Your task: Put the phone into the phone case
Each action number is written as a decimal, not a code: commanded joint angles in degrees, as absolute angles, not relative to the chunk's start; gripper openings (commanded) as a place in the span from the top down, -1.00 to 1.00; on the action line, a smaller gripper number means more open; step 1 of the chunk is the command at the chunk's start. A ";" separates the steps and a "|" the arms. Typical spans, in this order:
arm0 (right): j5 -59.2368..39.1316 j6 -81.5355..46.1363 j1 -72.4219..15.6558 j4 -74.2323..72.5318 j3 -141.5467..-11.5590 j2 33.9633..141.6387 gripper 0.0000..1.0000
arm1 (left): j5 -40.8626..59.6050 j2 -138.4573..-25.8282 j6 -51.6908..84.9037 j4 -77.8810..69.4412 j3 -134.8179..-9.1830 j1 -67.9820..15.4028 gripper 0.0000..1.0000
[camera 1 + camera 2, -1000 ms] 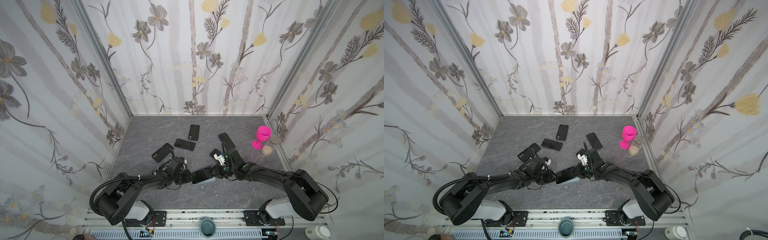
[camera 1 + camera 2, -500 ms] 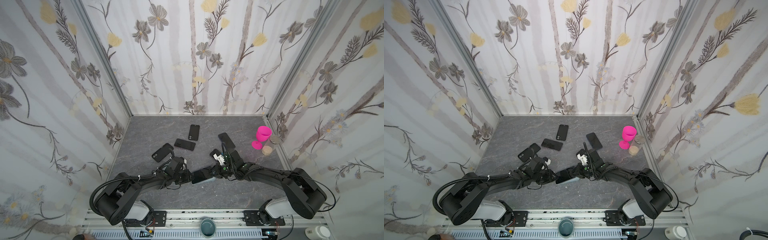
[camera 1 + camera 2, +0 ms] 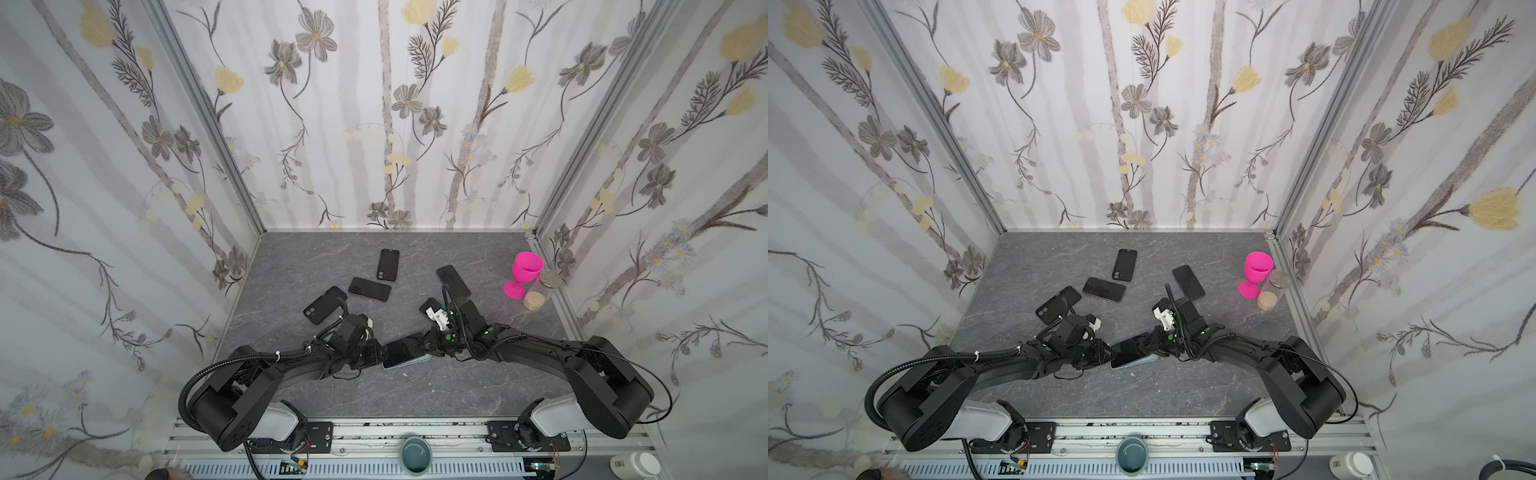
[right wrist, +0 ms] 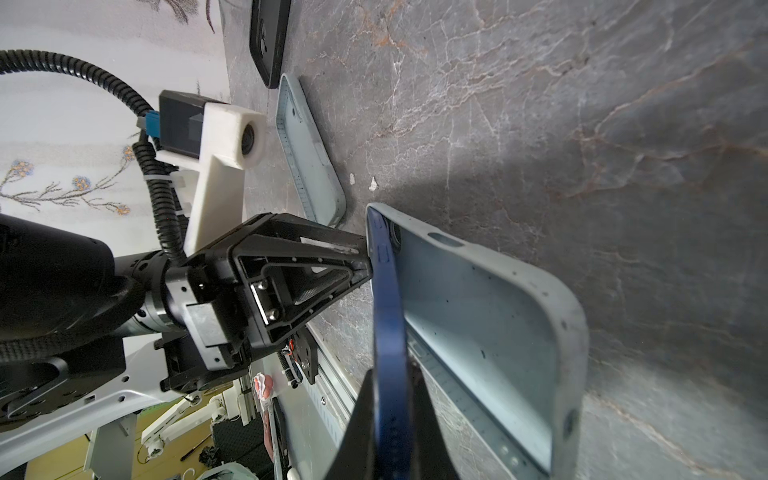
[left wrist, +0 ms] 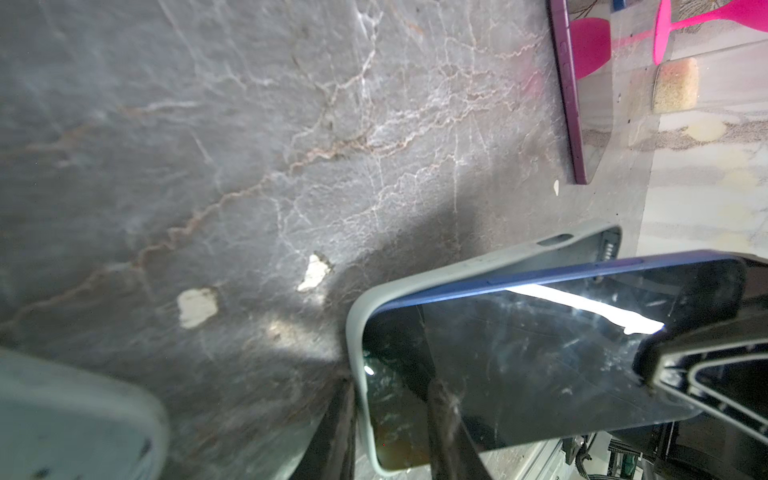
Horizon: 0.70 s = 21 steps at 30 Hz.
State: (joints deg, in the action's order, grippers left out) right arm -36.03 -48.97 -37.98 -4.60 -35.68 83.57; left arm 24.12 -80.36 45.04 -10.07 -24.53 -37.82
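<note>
- The right fingers (image 4: 357, 436) are clamped on the long edge of the phone (image 4: 386, 316), one on each face.
- The left fingers (image 4: 291, 230) stand part open astride the near end of the phone case (image 4: 478, 316). In the left wrist view one finger lies over the glass and the other outside the rim.
- The phone is half seated. Its end by the left fingers sits inside the case, and its other end is tilted up clear of it, so the pale lining shows.
- The pair sits low over the desk (image 4: 540, 124), near the front and about midway between the two arms.
- The phone has a deep blue frame and a black, smudged, scratched screen catching a bright streak of light.
- The case is soft, pale grey-green and speckled with dirt, with round cutouts along its side.
- I can read no brand on either. The label on a white bottle (image 3: 631, 464) off the front edge is too small to read.
- There are two pale cases: the held one and a spare (image 4: 309, 153) lying flat beside the left arm.
- Four dark handsets or cases (image 3: 369, 289) lie loose, and a fifth (image 3: 430, 306) is half hidden by the right arm.
- There is one pink goblet (image 3: 524, 272).
- One clear jar (image 3: 539, 293) with sandy fill sits just beside the goblet, near the right wall.
</note>
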 commanded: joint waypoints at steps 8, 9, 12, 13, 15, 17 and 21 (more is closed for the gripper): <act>-33.62 -48.36 -38.71 -0.51 -36.09 84.40 0.70 | 25.24 -81.17 44.92 -11.23 -24.08 -38.06 0.48; -33.33 -48.34 -38.67 -0.21 -36.19 84.30 0.65 | 24.82 -81.19 44.71 -10.81 -24.16 -38.03 0.48; -32.27 -47.70 -38.75 1.52 -37.02 84.11 0.52 | 22.84 -80.59 44.31 -9.35 -24.18 -38.08 0.48; -31.88 -47.28 -38.82 2.42 -37.51 84.13 0.48 | 22.28 -80.44 44.08 -8.96 -24.13 -38.05 0.48; -31.26 -46.68 -38.79 3.80 -38.26 84.03 0.43 | 21.72 -80.25 43.78 -8.44 -24.09 -38.10 0.49; -30.78 -46.25 -38.91 4.91 -38.84 83.78 0.36 | 21.61 -80.29 43.68 -8.13 -24.08 -38.02 0.49; -29.95 -45.54 -39.04 7.04 -40.04 83.54 0.21 | 21.59 -80.46 43.68 -8.09 -23.86 -38.04 0.49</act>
